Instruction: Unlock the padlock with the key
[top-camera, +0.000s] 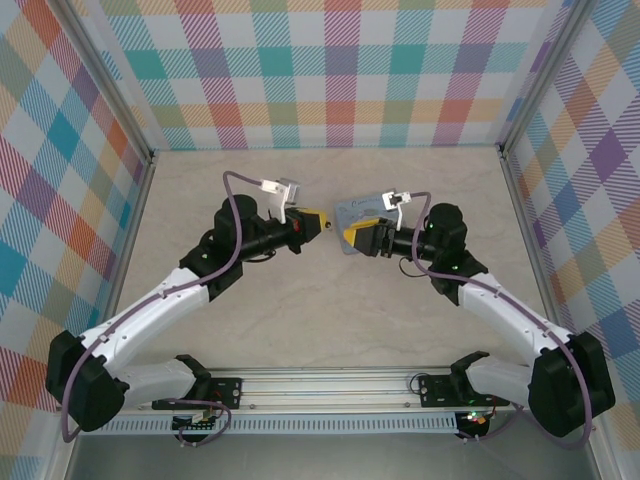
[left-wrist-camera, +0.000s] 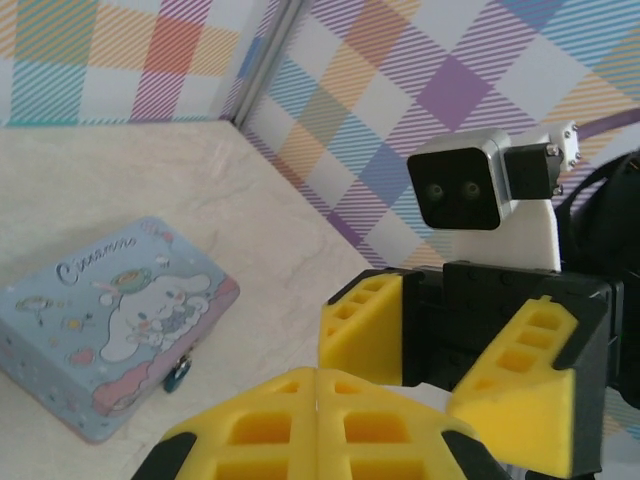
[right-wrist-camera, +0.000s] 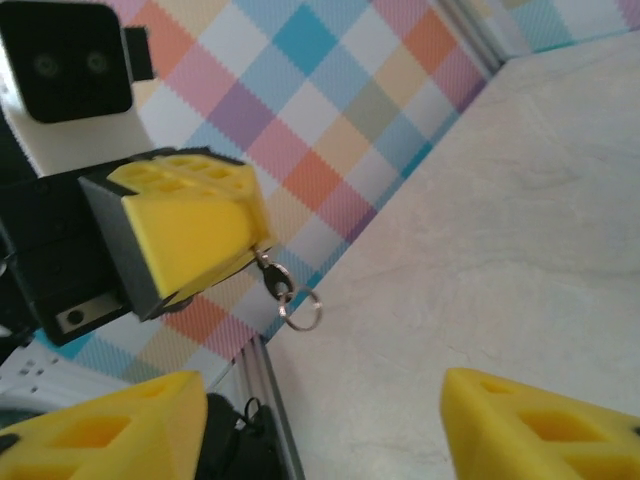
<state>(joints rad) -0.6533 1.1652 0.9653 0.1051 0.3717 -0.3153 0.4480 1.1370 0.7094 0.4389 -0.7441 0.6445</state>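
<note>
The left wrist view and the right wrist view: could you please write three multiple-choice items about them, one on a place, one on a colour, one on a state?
1. Where is the padlock with respect to the tin?
A. on top of its lid
B. at its front wall
C. far from it, beside the checked wall

2. What colour are the fingers of both arms?
A. red
B. green
C. yellow

3. How is the right pincer?
A. open, holding nothing
B. shut on the padlock
C. shut on the tin

Answers: 1 B, the small teal lock hangs low on the tin's front wall. 2 C, every finger block in both wrist views is yellow. 3 A, its two fingers stand wide apart with nothing between them, and it is the left pincer that is shut on the key.
</note>
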